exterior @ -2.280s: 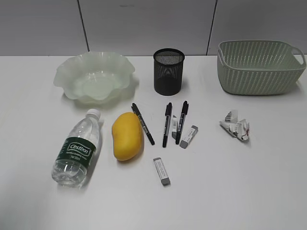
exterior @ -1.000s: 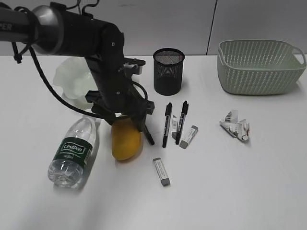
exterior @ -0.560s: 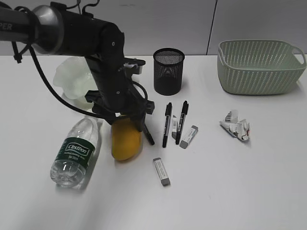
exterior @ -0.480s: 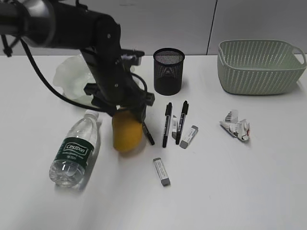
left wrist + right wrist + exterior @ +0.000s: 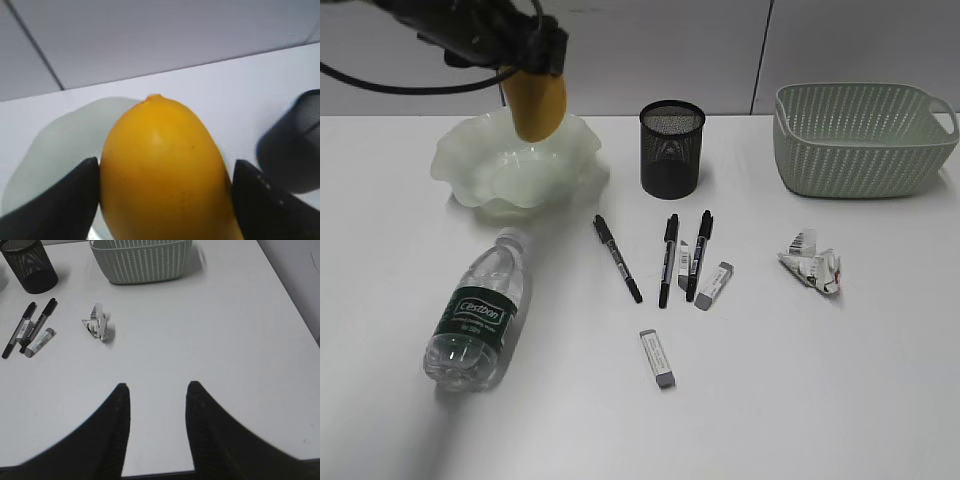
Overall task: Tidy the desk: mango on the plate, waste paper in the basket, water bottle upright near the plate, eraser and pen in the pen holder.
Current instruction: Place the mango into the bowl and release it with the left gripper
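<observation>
White desk under a grey panelled wall. The left gripper is clamped on the mango – lifted clear, hanging above the plate. The holder sits at the plate's 3 o'clock, the bottle lies flat at its 6. The right gripper hovers parted, holding nothing; the paper lies at its 11 o'clock – the basket at 12.

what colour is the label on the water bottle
Dark green with white lettering, on the water bottle; the exterior view shows it best.

plate interior: clear | pen holder: just right
</observation>
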